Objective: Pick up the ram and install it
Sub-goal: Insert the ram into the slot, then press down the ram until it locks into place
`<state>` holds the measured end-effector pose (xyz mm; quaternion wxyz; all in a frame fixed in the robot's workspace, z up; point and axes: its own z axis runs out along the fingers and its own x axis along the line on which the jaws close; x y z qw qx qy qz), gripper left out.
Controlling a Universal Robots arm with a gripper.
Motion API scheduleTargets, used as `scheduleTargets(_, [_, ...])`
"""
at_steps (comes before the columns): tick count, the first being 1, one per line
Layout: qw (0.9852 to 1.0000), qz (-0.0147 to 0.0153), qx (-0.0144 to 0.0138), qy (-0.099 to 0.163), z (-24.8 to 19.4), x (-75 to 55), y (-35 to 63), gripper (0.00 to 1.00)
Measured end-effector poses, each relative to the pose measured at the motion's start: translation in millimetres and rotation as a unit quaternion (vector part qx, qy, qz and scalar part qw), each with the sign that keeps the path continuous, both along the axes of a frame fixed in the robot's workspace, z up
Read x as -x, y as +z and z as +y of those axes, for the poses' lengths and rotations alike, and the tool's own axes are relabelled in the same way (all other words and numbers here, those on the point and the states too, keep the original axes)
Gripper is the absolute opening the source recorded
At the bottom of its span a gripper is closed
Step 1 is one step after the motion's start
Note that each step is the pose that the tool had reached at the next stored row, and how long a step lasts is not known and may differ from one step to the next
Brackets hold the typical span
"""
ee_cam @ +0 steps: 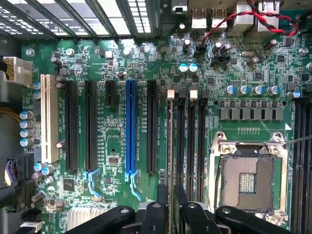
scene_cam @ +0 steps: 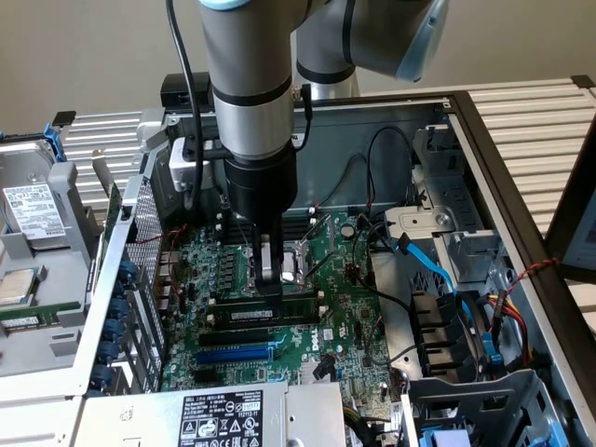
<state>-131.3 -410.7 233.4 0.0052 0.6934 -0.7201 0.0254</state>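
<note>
Clamping the ram [scene_cam: 289,312] upright, claw [scene_cam: 270,289] at memory slots [ee_cam: 191,146], socket [ee_cam: 247,183] beside.

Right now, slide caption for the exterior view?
Robot arm reaches into an open computer case, gripper at the ram by the motherboard's memory slots.

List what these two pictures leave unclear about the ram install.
1. Exterior view: the hand stands over the top edge of the ram, so it cannot be judged whether the ram is fully seated.
2. Exterior view: the print on the ram's label is too small to read.
3. Wrist view: the hand hides one end of the memory slots.
4. Wrist view: one edge of the CPU socket lies behind the hand's links.
</note>
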Motion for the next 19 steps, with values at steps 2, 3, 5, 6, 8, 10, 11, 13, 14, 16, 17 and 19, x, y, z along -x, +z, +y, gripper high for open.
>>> scheduleTargets(2, [1.0000,0.0030,-0.0001,0.000,-0.2,0.1,1.5,0.20])
scheduleTargets(3, [1.0000,0.0033,-0.0001,0.000,-0.2,0.1,2.2,0.20])
scheduleTargets(5, [1.0000,0.0034,-0.0003,0.000,-0.5,0.0,3.8,0.20])
scheduleTargets(6, [1.0000,0.0034,-0.0006,0.000,-0.6,0.1,4.6,0.20])
scheduleTargets(8, [1.0000,0.0034,-0.0013,0.000,-0.9,0.0,6.5,0.20])
scheduleTargets(10, [1.0000,0.0035,-0.0016,0.000,-1.1,-0.1,8.7,0.20])
scheduleTargets(11, [1.0000,0.0034,-0.0017,0.000,-1.0,-0.1,9.6,0.20])
scheduleTargets(13, [1.0000,0.0033,-0.0019,0.000,-1.0,-0.2,10.2,0.20])
scheduleTargets(14, [1.0000,0.0033,-0.0020,0.000,-1.0,-0.2,10.3,0.20])
scheduleTargets(16, [1.0000,0.0034,-0.0021,0.000,-1.1,-0.1,10.5,0.20])
scheduleTargets(17, [1.0000,0.0034,-0.0020,0.000,-1.1,-0.1,10.6,0.20])
scheduleTargets(19, [1.0000,0.0034,-0.0020,0.000,-1.2,-0.2,10.8,0.20])
